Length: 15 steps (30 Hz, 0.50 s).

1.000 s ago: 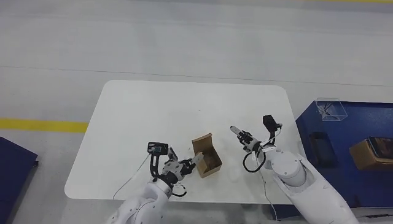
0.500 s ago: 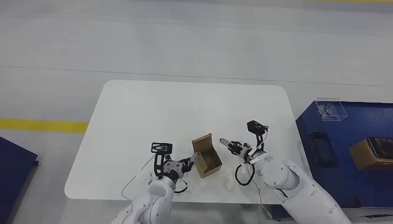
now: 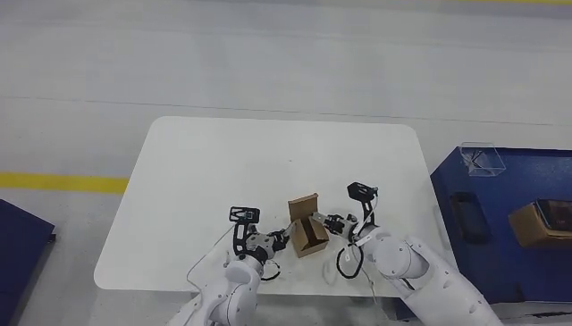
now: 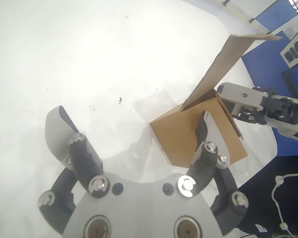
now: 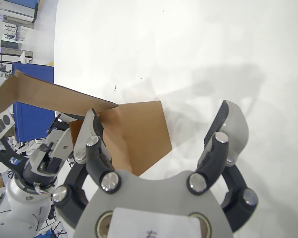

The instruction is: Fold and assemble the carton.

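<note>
Bracketing a small brown carton (image 3: 307, 229) from both sides, two grippers hold their fingers spread apart.
The carton stands open-topped on a white table (image 3: 179, 192), whose robot-side edge runs near it. One flap (image 4: 234, 60) rises steeply from its far wall. The left gripper (image 4: 131, 115) sits at the carton's left, one finger (image 4: 201, 130) close against its side. The right gripper (image 5: 159, 111) sits at the carton's right, one finger (image 5: 93, 125) at the corner under the flap.
</note>
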Each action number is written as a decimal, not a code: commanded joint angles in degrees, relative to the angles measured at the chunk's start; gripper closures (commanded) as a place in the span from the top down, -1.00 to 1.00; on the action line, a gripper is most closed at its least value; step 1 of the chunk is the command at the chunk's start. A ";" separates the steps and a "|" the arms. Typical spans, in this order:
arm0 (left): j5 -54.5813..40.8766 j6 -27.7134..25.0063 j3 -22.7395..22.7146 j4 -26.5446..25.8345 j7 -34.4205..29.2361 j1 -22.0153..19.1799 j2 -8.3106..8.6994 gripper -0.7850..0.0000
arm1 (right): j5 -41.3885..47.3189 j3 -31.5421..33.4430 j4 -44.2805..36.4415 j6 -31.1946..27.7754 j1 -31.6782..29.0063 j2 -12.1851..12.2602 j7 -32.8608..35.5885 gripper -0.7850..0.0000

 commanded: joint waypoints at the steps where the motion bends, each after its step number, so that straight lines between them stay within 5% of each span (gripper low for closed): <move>1: -0.23 -0.50 -0.13 -0.43 0.51 0.22 -0.14 1.00 | -0.31 -0.34 0.49 0.17 0.31 -0.27 0.28 1.00; 15: 0.04 -0.49 2.16 4.56 -1.34 -2.98 -2.20 1.00 | -1.85 -0.56 1.89 0.18 1.33 -1.69 2.18 1.00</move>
